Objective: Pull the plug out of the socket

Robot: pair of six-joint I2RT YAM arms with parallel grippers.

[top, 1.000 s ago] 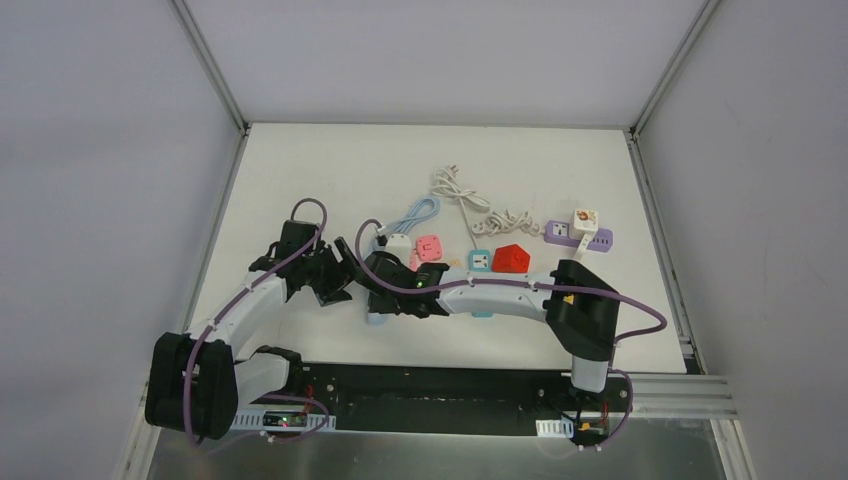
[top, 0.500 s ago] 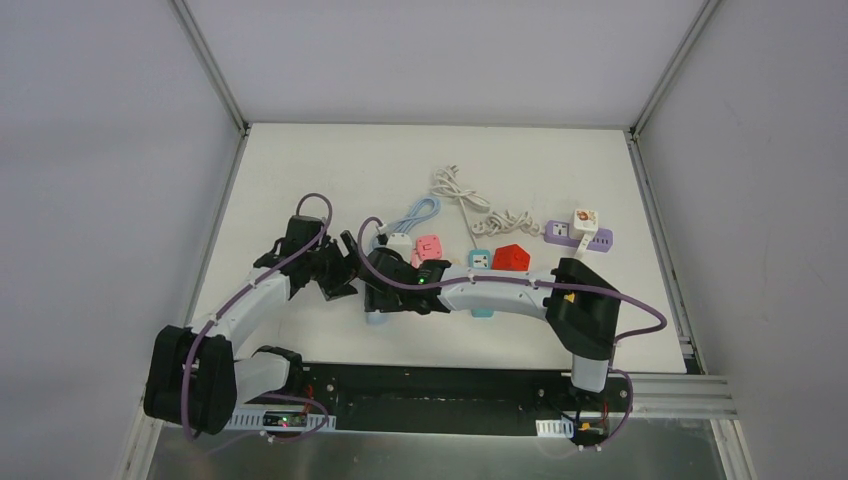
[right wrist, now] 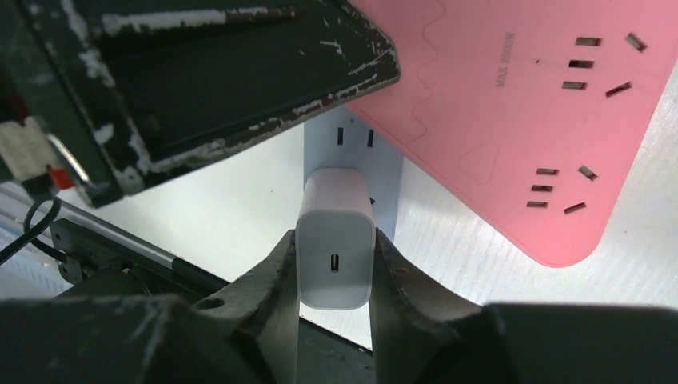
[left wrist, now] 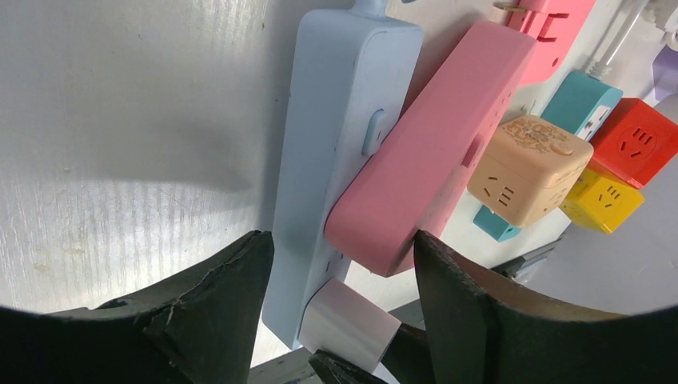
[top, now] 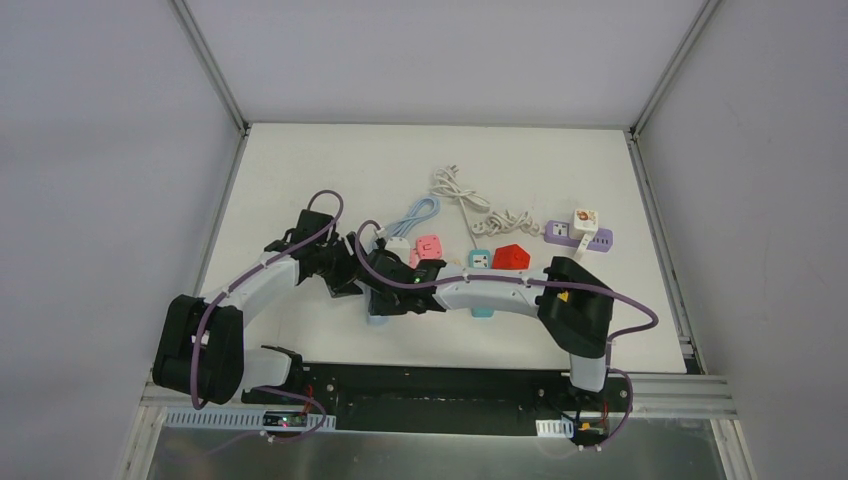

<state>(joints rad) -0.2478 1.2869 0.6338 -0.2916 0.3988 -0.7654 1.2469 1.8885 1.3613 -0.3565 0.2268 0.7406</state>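
Observation:
A white plug (right wrist: pixel 336 236) sits in the near end of a light blue power strip (left wrist: pixel 336 136); the plug also shows in the left wrist view (left wrist: pixel 348 324). My right gripper (right wrist: pixel 336 256) is shut on the plug, one finger on each side. A pink power strip (left wrist: pixel 428 168) lies slanted over the blue one. My left gripper (left wrist: pixel 340 248) straddles both strips just above the plug. One of its fingers touches the blue strip's outer edge and the other touches the pink strip's edge. In the top view the two grippers meet left of centre, left gripper (top: pixel 348 272) and right gripper (top: pixel 385 292).
Cube sockets lie to the right: tan (left wrist: pixel 528 168), yellow (left wrist: pixel 604 200) and red (top: pixel 511 258), with a teal (top: pixel 480 260) power strip and a flat pink (top: pixel 430 247) socket. A purple strip (top: pixel 578 238) carries a white cube. White cable (top: pixel 460 190) and blue cable (top: pixel 418 212) lie behind. The table's front edge (top: pixel 450 368) is near.
My left arm has moved slightly right, keeping its gripper beside the right gripper. The right gripper has stayed on the plug, shifting only slightly.

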